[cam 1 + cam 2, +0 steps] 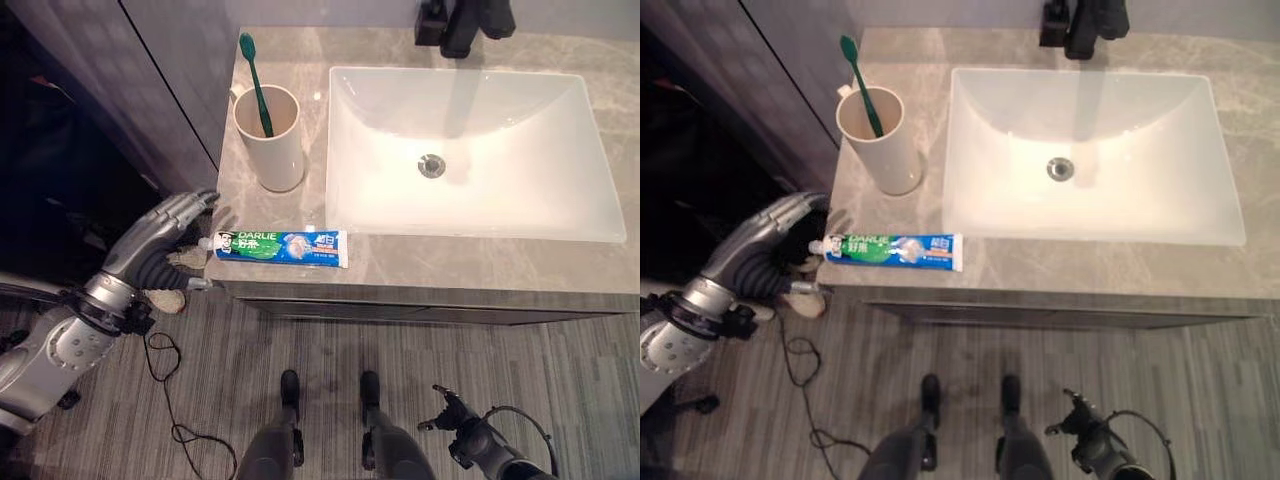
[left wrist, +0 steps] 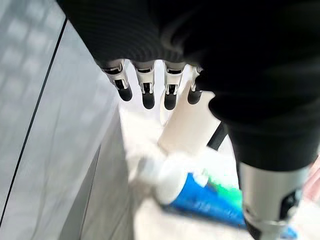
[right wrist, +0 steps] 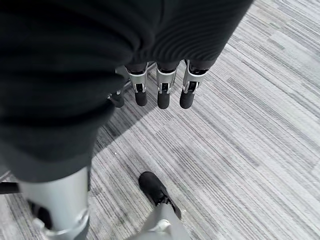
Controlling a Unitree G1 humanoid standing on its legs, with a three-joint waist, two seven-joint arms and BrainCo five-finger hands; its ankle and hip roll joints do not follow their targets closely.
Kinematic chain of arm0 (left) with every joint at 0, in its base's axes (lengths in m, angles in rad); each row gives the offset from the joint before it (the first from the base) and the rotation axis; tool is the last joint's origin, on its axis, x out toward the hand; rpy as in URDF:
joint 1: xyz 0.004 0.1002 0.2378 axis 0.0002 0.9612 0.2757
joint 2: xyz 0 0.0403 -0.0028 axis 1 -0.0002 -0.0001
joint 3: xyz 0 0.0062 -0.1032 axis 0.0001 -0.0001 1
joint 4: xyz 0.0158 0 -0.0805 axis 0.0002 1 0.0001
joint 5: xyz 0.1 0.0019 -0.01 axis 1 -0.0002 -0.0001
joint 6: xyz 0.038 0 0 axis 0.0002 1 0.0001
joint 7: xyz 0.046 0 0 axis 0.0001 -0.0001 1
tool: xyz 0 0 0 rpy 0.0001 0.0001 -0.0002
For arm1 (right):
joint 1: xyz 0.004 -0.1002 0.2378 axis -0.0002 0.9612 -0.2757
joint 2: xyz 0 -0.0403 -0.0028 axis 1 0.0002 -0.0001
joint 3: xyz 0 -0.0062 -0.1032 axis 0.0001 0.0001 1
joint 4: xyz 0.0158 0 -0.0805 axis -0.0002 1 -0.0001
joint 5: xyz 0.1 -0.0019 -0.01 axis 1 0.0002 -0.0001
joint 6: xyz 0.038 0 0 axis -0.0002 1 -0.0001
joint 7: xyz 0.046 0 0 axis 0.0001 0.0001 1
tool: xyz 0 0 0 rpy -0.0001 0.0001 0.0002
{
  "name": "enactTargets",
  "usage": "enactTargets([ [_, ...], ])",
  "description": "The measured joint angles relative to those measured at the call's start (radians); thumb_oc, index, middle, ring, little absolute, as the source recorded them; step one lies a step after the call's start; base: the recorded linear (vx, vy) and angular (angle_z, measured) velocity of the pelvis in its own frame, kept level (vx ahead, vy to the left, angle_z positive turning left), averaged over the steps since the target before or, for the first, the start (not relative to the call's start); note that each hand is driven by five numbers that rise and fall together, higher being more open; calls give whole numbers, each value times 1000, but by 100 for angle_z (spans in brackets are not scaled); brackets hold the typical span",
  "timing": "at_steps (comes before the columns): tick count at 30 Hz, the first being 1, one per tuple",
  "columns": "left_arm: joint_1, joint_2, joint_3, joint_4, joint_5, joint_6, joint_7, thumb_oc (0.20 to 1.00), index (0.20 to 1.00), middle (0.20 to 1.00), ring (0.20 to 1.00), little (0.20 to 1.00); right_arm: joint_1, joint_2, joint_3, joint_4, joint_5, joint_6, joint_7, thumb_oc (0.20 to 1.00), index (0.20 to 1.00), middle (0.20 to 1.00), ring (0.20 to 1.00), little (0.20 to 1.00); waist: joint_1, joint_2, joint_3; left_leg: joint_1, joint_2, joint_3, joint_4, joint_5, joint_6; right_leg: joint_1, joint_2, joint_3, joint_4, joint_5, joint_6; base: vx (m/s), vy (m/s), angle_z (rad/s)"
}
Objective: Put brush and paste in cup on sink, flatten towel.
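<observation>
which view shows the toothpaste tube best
The left eye view: the toothpaste tube lies whole along the counter's front edge, cap toward the left hand, which is open just off the counter's corner. The right eye view shows it much the same. The left wrist view shows its cap end blurred, past the fingers.

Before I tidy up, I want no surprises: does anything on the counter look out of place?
Only the toothpaste tube: it lies flat at the counter's front edge, outside the cup, which already holds the toothbrush.

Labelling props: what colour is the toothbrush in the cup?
Green; the toothbrush shows best in the left eye view, standing in the cream cup.
</observation>
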Motion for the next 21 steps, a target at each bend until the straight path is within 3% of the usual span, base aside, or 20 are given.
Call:
enactTargets([
  [9,52,-18,-24,3,-1,-7,2,1000,1000,1000,1000,1000,23,2,0,1,0,2,0,1000,1000,1000,1000,1000,-2,44,-66,-36,0,1,0,5,-2,-37,2,2,0,11,-3,-2,-1,0],
  [21,-1,-82,-136,126,-1,12,0,1000,1000,1000,1000,1000,27,-4,-24,43,2,3,-23,1000,1000,1000,1000,1000,-19,26,-71,-68,2,24,0,8,0,-82,4,26,0,21,-3,9,6,-5],
])
